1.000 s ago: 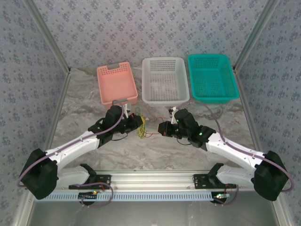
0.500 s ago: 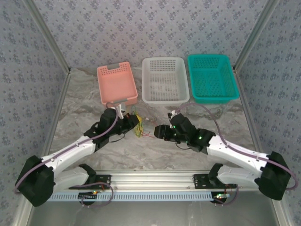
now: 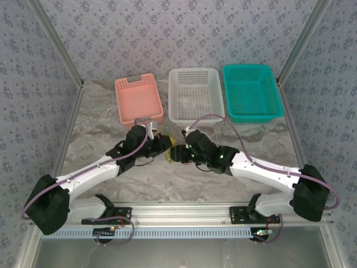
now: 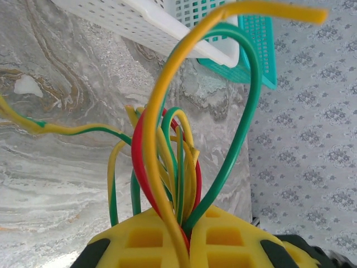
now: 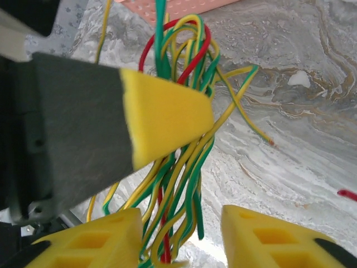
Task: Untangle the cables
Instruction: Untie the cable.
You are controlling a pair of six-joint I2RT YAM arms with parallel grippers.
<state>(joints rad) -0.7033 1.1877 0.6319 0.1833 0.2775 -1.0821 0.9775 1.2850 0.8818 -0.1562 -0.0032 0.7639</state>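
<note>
Cables [image 3: 168, 134]: yellow/green/red bunch near the centre of the desk [image 3: 100, 128] in the top view, at 6 o'clock from the gap betw. the pink basket [image 3: 139, 100] and white basket [image 3: 195, 95]. The teal basket [image 3: 251, 92] is at 3 o'clock of the white one. Left arm [image 3: 95, 170] reaches in from 8 o'clock, right arm [image 3: 262, 167] from 4 o'clock; both wrists meet at the bunch.

Left wrist view: left jaws together, clamped on the cables [image 4: 149, 128]. Strands are pinched betw. the yellow pads [image 4: 145, 240] and fan up toward 12 o'clock in loops. One green loop and one long yellow strand arch highest. A yellow-green strand runs off to 9 o'clock over the marble.

Right wrist view: right jaws apart, yellow pads [image 5: 268, 237] either side of the hanging cables [image 5: 184, 167]. Strands pass through the gap, nearer the 9 o'clock pad, not pinched. The left arm's pad [image 5: 167, 111], yellow on dark grey, sits at 10 o'clock against the bunch. One loose strand end points to 3 o'clock. A red tip [image 5: 346, 194] shows apart at the 3 o'clock edge.
</note>
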